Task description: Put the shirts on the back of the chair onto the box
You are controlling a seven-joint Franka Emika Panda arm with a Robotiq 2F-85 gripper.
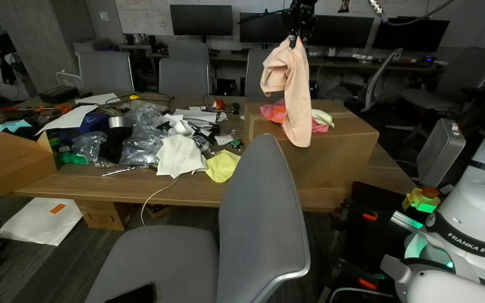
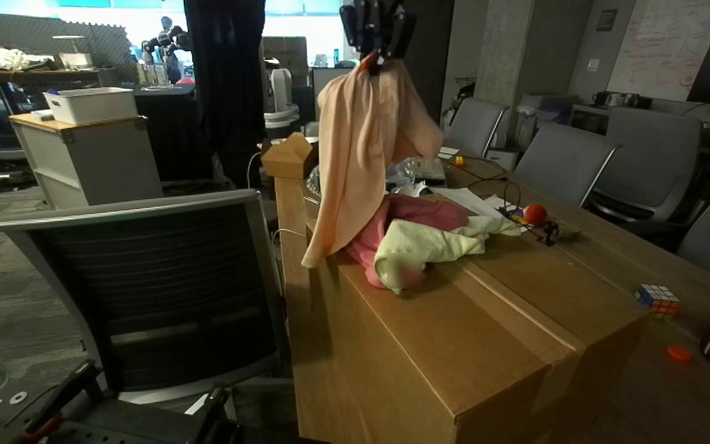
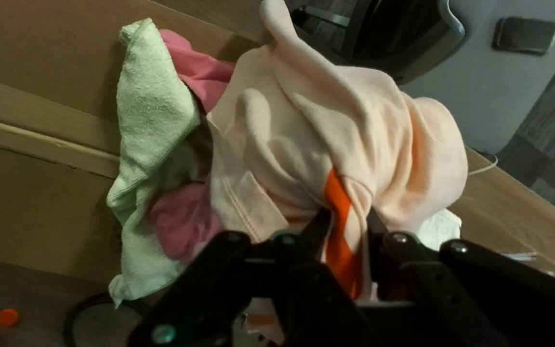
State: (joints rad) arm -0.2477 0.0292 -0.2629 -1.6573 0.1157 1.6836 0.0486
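The shirt (image 1: 298,101) is peach, creased into deep folds, with an orange strip (image 3: 337,195) at its gathered part. It hangs in the air at the edge of the box (image 2: 515,314) nearer the chair (image 1: 263,219). Its long axis runs close to vertical: gathered end up, the longest fold running down to a loose lower end. Contact between shirt and box cannot be determined. The gripper (image 3: 350,231) has its fingers drawn nearly together, pinching a narrow ridge of the shirt, orange strip included. On the box top lie a pink cloth (image 2: 429,211) and a pale green cloth (image 2: 429,243).
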